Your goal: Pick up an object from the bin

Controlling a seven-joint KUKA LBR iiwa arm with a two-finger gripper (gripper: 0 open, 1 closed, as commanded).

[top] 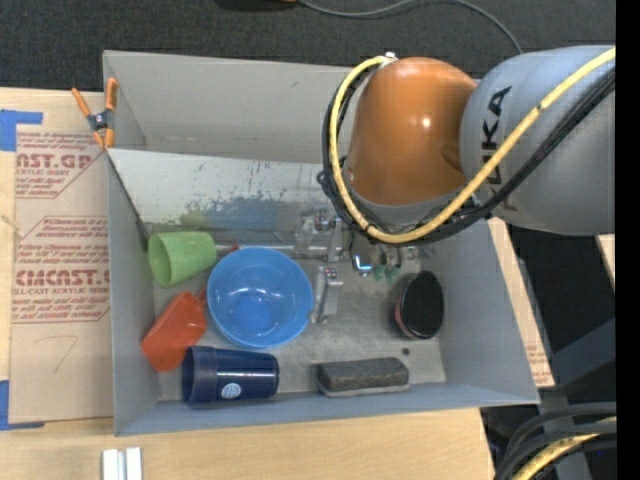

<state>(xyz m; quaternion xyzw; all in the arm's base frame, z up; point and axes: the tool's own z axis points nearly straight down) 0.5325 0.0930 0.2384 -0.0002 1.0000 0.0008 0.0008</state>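
Observation:
My gripper hangs below the orange dome at the middle of the bin, just right of a blue bowl. Its two metal fingers stand apart, one near the bowl's right rim and one farther back, and nothing lies between them, so it is open. A black oval thing with a reddish rim lies to the right of the gripper. A dark grey oblong block lies in front of it, near the bin's front wall.
At the bin's left lie a green cup on its side, an orange cup and a dark blue cup. The arm and its dome cover the bin's back right part.

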